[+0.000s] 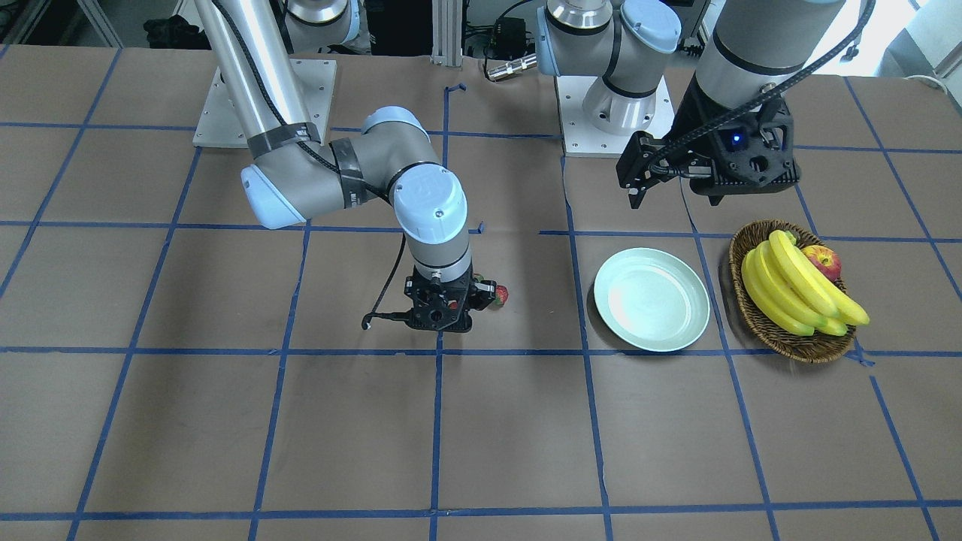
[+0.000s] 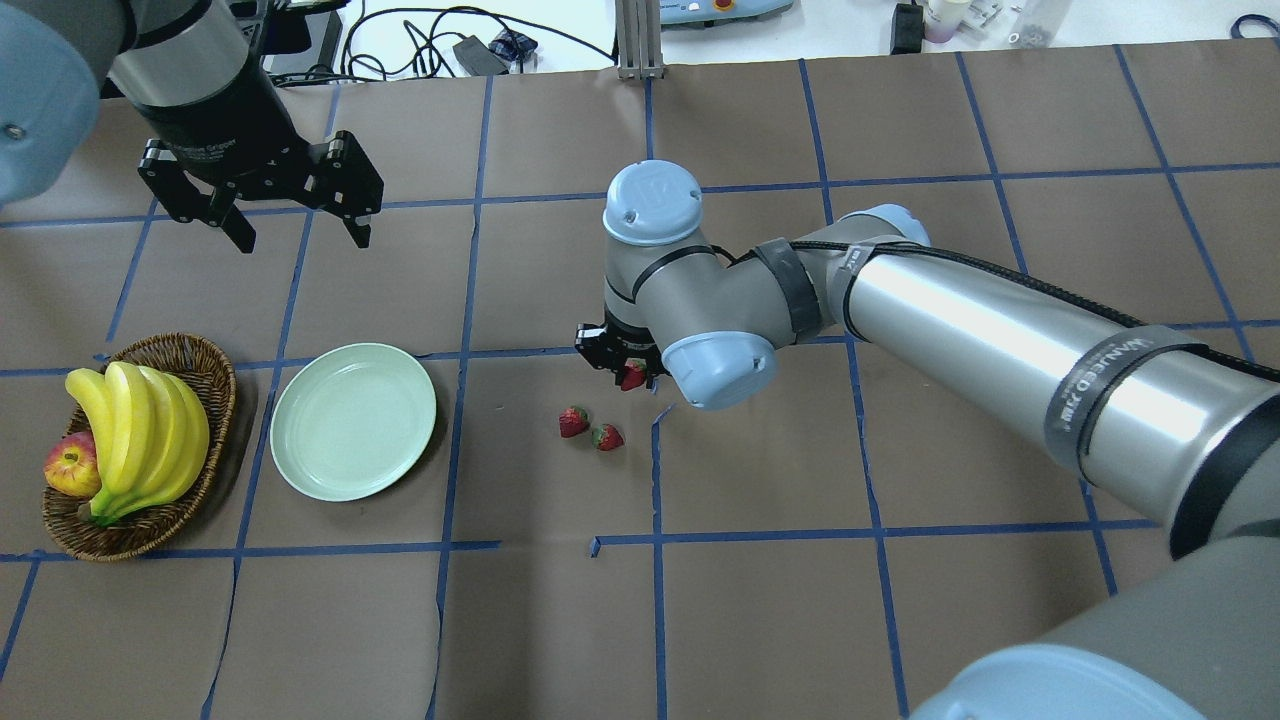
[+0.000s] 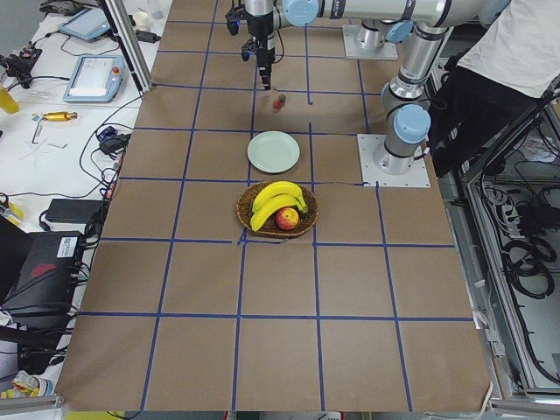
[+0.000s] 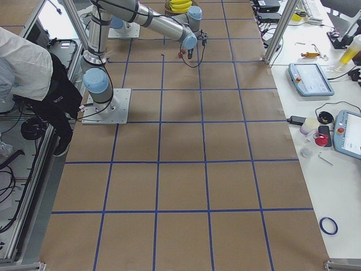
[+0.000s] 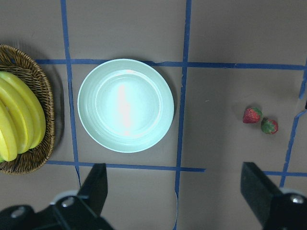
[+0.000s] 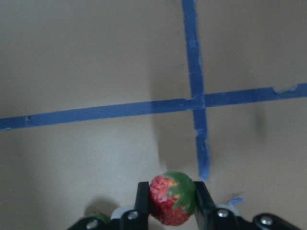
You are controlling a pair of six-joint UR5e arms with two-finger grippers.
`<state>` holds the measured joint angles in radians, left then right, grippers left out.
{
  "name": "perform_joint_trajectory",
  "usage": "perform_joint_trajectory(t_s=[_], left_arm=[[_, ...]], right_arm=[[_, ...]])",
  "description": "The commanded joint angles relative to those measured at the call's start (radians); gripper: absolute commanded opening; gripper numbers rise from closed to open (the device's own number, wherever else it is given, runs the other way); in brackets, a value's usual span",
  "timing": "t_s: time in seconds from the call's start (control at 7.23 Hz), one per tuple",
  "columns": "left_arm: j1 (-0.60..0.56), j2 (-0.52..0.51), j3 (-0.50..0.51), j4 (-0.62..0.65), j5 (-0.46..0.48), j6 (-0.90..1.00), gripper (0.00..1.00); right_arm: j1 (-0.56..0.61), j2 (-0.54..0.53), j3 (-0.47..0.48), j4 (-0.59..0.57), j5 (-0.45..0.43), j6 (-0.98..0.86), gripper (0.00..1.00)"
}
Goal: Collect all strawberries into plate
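My right gripper [image 2: 632, 378] is shut on one strawberry [image 6: 171, 199], red with a green top, and holds it just above the brown table. Two more strawberries [image 2: 573, 421] [image 2: 606, 437] lie side by side on the table just beside it; they also show in the left wrist view [image 5: 252, 115]. The pale mint plate [image 2: 353, 421] sits empty to their left and shows in the front view too [image 1: 651, 299]. My left gripper [image 2: 300, 225] hangs open and empty above the table beyond the plate.
A brown wicker basket [image 2: 215, 370] with bananas [image 2: 140, 430] and a red-yellow apple [image 2: 70, 465] stands left of the plate. Blue tape lines grid the table. A person stands by the robot base in the side views [image 3: 516, 52].
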<state>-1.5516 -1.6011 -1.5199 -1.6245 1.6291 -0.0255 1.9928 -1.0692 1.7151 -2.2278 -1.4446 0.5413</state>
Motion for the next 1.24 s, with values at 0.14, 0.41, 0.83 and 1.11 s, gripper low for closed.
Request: perform_joint_trajectory(t_s=[0.14, 0.41, 0.83, 1.11], left_arm=[[-0.001, 0.0, 0.001, 0.0, 0.0, 0.001, 1.0], [-0.001, 0.0, 0.0, 0.0, 0.0, 0.001, 1.0], [-0.001, -0.002, 0.0, 0.0, 0.0, 0.001, 1.0], [-0.001, 0.0, 0.0, 0.0, 0.002, 0.001, 1.0]], right_arm=[[0.017, 0.02, -0.02, 0.005, 0.053, -0.009, 1.0], [-0.02, -0.059, 0.029, 0.028, -0.012, -0.215, 1.0], [-0.269, -0.286, 0.067, 0.204, -0.082, -0.48, 1.0], [-0.34, -0.49, 0.008, 0.375, -0.16, -0.512, 1.0]])
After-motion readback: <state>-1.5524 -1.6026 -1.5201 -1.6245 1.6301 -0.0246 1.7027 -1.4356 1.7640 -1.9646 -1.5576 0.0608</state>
